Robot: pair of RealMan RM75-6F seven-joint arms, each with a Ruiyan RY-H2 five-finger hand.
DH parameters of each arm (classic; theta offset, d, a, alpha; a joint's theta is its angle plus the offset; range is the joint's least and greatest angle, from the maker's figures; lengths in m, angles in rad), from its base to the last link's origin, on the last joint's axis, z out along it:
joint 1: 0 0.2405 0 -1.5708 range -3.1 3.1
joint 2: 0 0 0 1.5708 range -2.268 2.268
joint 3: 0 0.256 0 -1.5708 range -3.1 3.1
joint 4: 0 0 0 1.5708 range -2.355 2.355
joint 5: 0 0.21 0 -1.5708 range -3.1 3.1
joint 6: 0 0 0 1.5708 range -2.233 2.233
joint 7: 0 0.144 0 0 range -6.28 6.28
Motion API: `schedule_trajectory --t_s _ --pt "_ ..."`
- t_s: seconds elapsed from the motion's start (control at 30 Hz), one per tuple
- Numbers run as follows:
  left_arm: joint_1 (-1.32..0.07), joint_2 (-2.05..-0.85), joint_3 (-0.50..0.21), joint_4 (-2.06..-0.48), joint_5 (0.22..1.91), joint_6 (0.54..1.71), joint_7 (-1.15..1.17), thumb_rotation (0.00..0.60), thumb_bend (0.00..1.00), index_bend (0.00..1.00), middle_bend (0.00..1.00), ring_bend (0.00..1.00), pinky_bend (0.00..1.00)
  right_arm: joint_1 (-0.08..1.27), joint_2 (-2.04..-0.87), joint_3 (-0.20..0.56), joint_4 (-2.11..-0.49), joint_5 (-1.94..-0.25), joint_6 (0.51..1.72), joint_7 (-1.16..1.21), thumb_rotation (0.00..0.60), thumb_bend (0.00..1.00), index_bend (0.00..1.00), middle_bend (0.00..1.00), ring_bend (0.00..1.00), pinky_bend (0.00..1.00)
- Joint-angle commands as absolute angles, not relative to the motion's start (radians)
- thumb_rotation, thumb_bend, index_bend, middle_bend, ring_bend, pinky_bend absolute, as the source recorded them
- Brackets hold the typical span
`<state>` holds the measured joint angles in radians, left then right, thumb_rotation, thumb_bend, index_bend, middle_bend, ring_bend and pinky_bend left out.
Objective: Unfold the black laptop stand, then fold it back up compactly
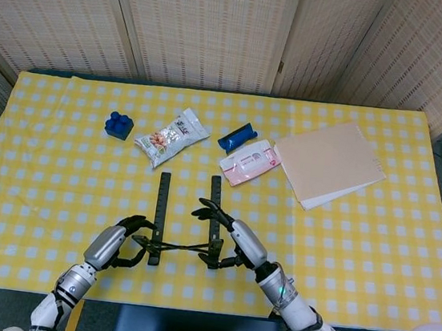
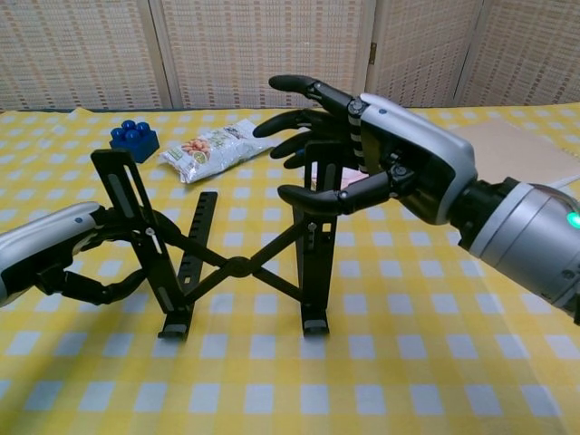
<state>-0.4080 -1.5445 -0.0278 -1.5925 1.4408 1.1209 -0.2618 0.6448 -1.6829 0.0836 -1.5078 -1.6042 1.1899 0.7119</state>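
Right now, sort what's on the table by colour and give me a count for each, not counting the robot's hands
Black: 1, the laptop stand
Blue: 2, the toy brick and the wrapped packet
Pink and white: 1, the wipes pack
White: 1, the snack bag
Tan: 1, the folder
Total: 6

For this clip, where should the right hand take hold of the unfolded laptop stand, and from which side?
Likely the right upright bar of the laptop stand, near its top, approached from the right. It stands tall and slim there, clear of the crossing struts, and the right hand hovers open beside it.
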Motion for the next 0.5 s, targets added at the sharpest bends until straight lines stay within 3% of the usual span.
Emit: schedule_trajectory --t_s 0.03,0.3,0.5 --pt "-0.400 -1.522 -0.024 -1.606 1.459 1.140 -0.282 0.600 0.52 0.27 0.26 0.12 0.14 0.645 -1.678 0.087 -1.503 -1.595 1.184 0.698 0.600 0.33 0.00 0.19 0.20 0.16" --pt "-0.362 -1.444 -0.020 -1.646 1.515 1.238 -0.336 0.600 0.51 0.27 0.25 0.10 0.10 0.668 -1.707 0.152 -1.445 -1.534 1.160 0.651 0.600 0.33 0.00 0.05 0.05 0.01" --pt "-0.332 -1.402 -0.030 -1.664 1.550 1.325 -0.340 0.600 0.51 0.27 0.25 0.07 0.09 0.698 -1.743 0.215 -1.397 -1.459 1.120 0.600 0.600 0.33 0.00 0.01 0.02 0.00"
